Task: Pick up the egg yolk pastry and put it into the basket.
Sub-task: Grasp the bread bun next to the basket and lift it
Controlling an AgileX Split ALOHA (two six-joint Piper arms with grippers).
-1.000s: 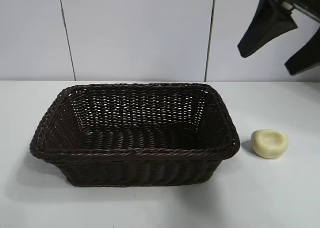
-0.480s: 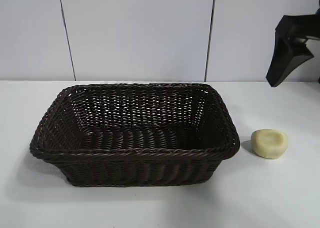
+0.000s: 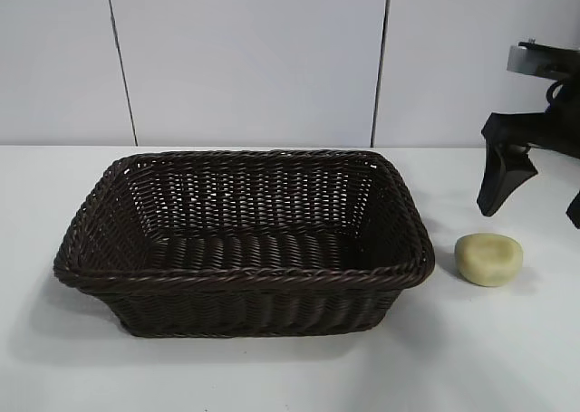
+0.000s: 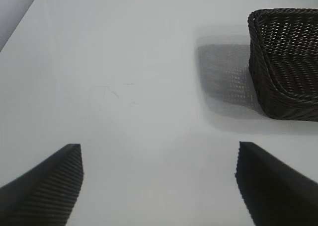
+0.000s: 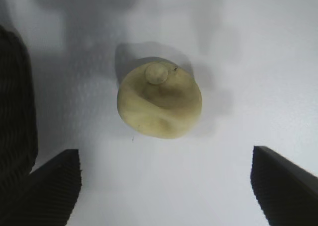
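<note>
At the far left of my workspace, off the edge of the exterior view, the left gripper [image 4: 159, 186] sits parked over bare table [image 4: 124, 87]. I read its fingers as spread wide apart with nothing between them. From its wrist view I see one end of the basket [image 4: 285, 72] lying well ahead and off to one side.

Moving right, the basket [image 3: 245, 244] occupies the centre of the table [image 3: 290, 376]. It is a dark brown woven rectangle with flaring sides and a braided rim, and I see nothing inside it.

Just beside the basket's right end, apart from the rim by a narrow gap, the egg yolk pastry [image 3: 489, 259] rests on the table surface. It is pale yellow and rounded, with a dented top. From the right wrist view I see a small raised nub near one edge of the egg yolk pastry [image 5: 160, 99].

Farthest right, the right gripper [image 3: 536, 204] hangs above and slightly behind the pastry, pointing steeply downward. Its fingers stand wide open and hold nothing. From its wrist view, the pastry lies ahead of the right gripper [image 5: 164, 186], not touching either finger.
</note>
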